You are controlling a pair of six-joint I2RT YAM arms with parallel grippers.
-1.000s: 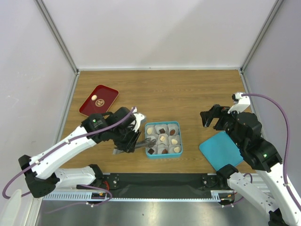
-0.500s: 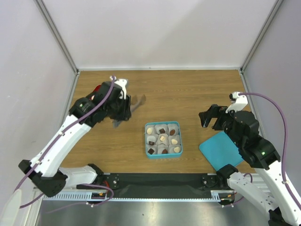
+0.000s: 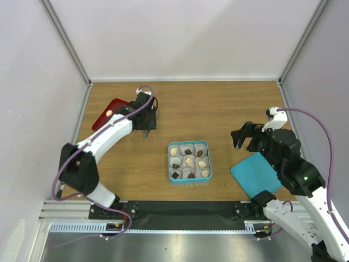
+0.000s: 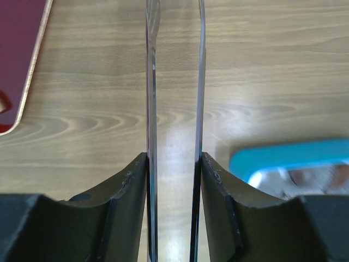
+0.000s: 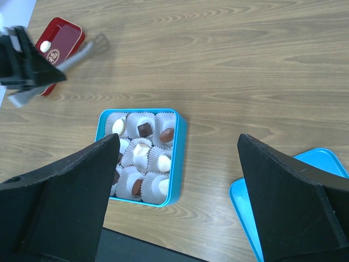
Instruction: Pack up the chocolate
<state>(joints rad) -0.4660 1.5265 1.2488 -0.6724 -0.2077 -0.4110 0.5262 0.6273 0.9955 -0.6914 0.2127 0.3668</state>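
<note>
We see the left gripper (image 3: pixel 146 124) out over the table (image 3: pixel 218 109), just beside the red tray (image 3: pixel 102 123), and its arm covers part of that tray from above. Its fingers (image 4: pixel 131 185) are clamped on the tongs (image 4: pixel 152 109). In the left wrist view the two blades run side by side with a clear gap between them, so the tongs are spread. Their tips are cut off at the top edge, and we cannot tell whether they pinch anything. From the right wrist the tongs (image 5: pixel 82 54) are a grey blur, and from above we can hardly make them out.

Most of the chocolate (image 3: pixel 188 161) sits in the blue tin (image 3: pixel 209 162), one piece in each of nine paper cups (image 5: pixel 143 121), dark and cream mixed. In the right wrist view a finger hides part of the tin's left column. One cream piece (image 3: pixel 109 113) lies on the tray. The left wrist view shows only a corner of the tin (image 4: pixel 289 158), blurred, and an edge of the tray (image 4: pixel 16 43).

The right gripper (image 3: pixel 245 135) hangs with its jaws wide apart, holding nothing. The blue lid (image 3: pixel 252 170) lies right of the tin, partly under the right arm.
</note>
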